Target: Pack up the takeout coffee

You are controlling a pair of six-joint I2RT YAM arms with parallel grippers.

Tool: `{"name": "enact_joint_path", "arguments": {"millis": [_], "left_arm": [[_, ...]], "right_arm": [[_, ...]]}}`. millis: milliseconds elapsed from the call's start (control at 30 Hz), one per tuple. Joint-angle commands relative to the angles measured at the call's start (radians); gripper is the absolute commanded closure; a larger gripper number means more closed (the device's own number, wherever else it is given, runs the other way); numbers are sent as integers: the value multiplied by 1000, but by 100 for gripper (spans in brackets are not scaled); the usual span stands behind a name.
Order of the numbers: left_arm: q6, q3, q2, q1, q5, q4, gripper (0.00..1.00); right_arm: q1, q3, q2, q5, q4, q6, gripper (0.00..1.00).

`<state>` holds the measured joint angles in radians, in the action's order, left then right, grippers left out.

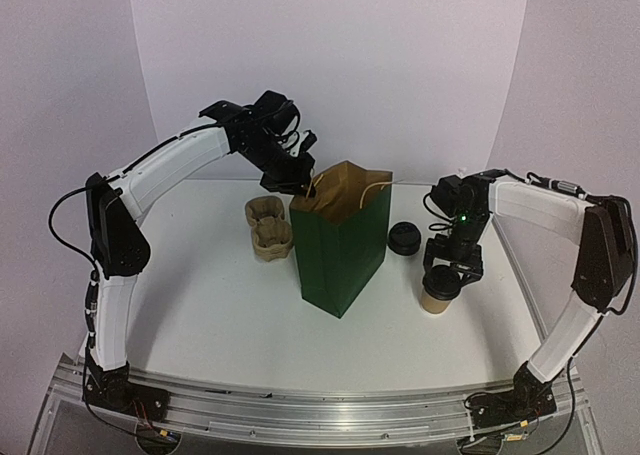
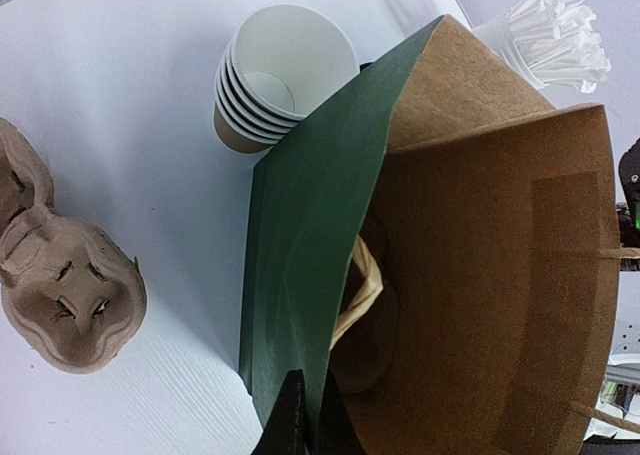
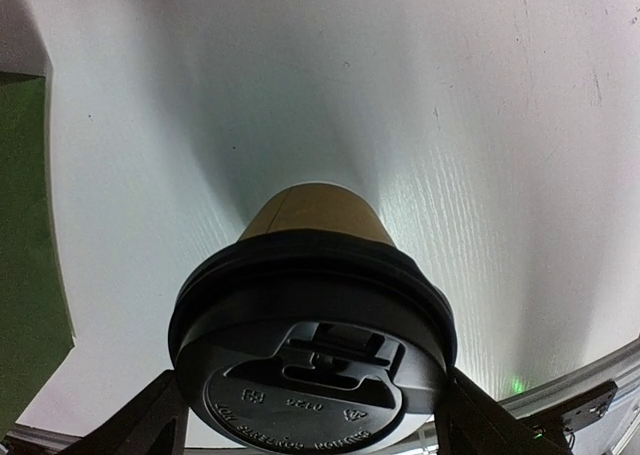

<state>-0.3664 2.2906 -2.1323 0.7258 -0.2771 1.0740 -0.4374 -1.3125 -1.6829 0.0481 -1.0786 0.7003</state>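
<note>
Near strip of the table (image 1: 220, 325): open from left edge to right edge. Centre: upright green bag (image 1: 340, 255), mouth open upward, twine handle (image 2: 362, 285) hanging inside. Left gripper (image 1: 303, 187) is clamped on its far-left rim. Pulp carrier (image 1: 268, 225) stands just left of the bag. Loose black lid (image 1: 404, 238) lies between the bag and the right gripper (image 1: 441, 278), whose jaws flank the takeout coffee (image 1: 436, 300) near the right edge. Behind the bag: stacked cups (image 2: 275, 75), cup of sticks (image 2: 550, 30).
</note>
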Motion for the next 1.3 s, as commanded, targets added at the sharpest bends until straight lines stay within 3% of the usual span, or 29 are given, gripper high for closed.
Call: {"name": "enact_joint_path", "arguments": {"millis": [0,300,533,967,1267], "left_arm": [[14,27,-3,3,10,-2,100],[12,36,-8,3,18,-5,100],[11,59,-6,3,33,-3,100],[11,39,-5,3,35,-2,100],[31,116,-3,3,95,43,100]], "right_arm": [[1,0,-8,2,-20,-10,20],[0,-29,8,14,-29,-25,23],[0,-145,24,21,-102,-73,24],[1,-495,6,-1,-346,-191,24],[1,-902,-68,-27,-505,-214,25]]}}
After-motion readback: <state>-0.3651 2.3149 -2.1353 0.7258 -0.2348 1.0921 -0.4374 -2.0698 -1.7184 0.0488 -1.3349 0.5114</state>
